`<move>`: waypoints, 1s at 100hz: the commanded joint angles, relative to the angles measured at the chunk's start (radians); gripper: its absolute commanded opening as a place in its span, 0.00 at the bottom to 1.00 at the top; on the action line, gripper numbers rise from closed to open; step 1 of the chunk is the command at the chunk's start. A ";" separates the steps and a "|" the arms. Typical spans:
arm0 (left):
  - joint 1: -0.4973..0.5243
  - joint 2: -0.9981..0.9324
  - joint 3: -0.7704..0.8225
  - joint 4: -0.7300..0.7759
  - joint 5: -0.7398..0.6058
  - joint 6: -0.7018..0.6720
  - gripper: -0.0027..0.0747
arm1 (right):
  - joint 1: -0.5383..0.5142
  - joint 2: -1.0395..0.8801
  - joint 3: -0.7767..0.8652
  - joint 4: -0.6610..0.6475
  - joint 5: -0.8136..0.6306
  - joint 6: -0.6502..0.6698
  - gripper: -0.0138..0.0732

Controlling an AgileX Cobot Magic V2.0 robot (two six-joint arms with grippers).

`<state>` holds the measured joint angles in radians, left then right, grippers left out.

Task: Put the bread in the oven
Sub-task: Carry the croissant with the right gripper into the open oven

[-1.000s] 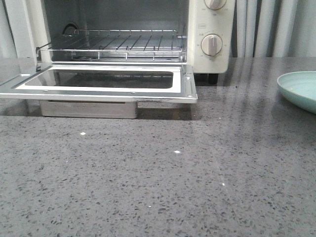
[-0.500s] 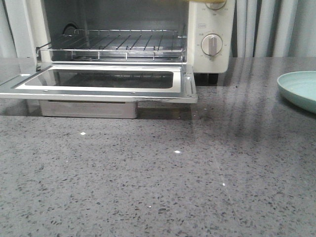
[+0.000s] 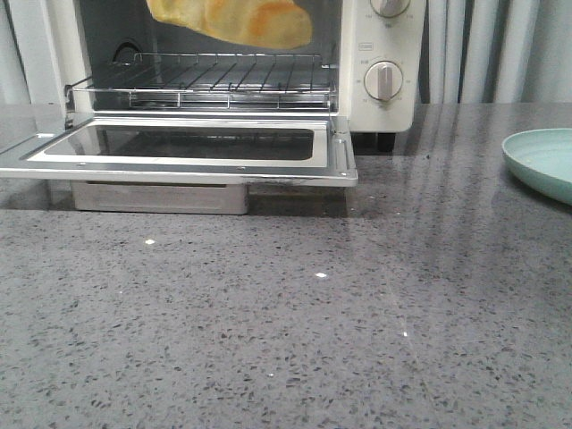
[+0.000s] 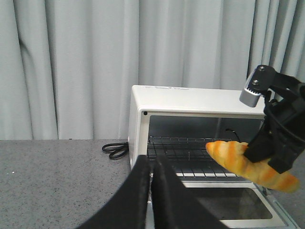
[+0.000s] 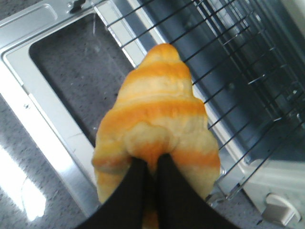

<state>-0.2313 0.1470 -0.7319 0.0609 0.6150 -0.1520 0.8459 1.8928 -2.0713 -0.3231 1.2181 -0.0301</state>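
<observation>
**Now our right pincer holds the bread over the open oven**

We see the bread (image 3: 234, 21) clamped in our right pincer (image 5: 151, 164), hanging above the wire rack (image 3: 223, 76) and dropped door (image 3: 188, 147) of the oven (image 3: 393, 98), at twelve o'clock on the desk (image 3: 286, 340). Our left pincer (image 4: 151, 168) is pressed closed, holding nothing.

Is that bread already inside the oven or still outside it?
Still outside. The bread hangs in the right gripper, above the dropped-open door and wire rack, touching neither.
</observation>
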 commanded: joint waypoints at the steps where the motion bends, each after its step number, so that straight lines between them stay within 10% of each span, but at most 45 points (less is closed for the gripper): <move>1: 0.002 0.015 -0.029 -0.008 -0.074 -0.008 0.01 | -0.001 -0.032 -0.040 -0.077 -0.101 -0.010 0.08; 100: 0.002 0.015 -0.029 -0.007 -0.074 -0.008 0.01 | -0.088 0.083 -0.040 -0.236 -0.342 -0.009 0.08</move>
<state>-0.2313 0.1470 -0.7319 0.0609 0.6158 -0.1520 0.7716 2.0366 -2.0796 -0.5104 0.9574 -0.0339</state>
